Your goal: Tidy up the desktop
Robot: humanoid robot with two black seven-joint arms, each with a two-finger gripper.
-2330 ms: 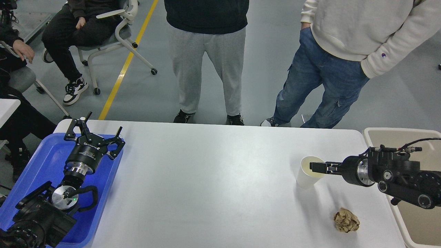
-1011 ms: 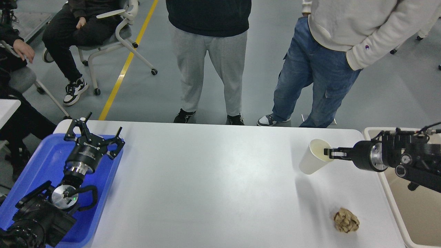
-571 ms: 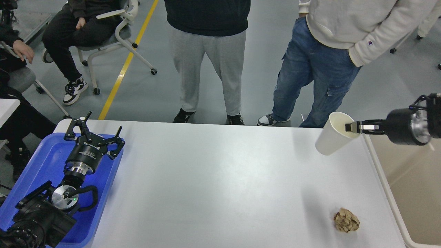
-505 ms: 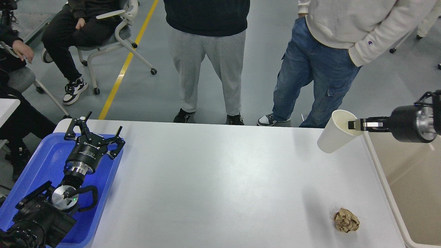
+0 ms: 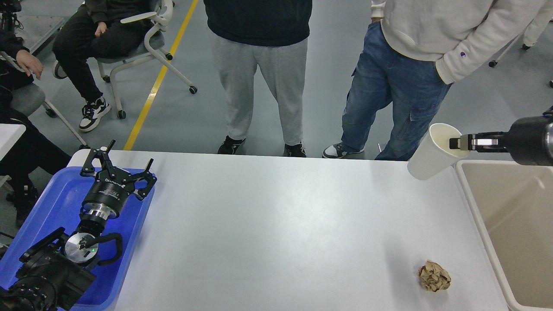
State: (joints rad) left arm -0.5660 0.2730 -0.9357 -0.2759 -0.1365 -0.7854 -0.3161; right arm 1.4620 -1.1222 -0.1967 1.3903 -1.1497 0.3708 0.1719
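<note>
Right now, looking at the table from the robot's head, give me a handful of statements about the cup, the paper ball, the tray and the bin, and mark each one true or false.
1. The right gripper holds the paper cup by its rim, lifted off the white table. True.
2. The cup hangs upright. False: it is tilted, its mouth toward the gripper.
3. The crumpled brown paper ball already lies in the beige bin. False: it lies on the table, near the bin's side.
4. The left gripper is open and empty above the blue tray. True.
5. The cup is over the blue tray. False: it is at the table's far right corner, beside the bin.
</note>
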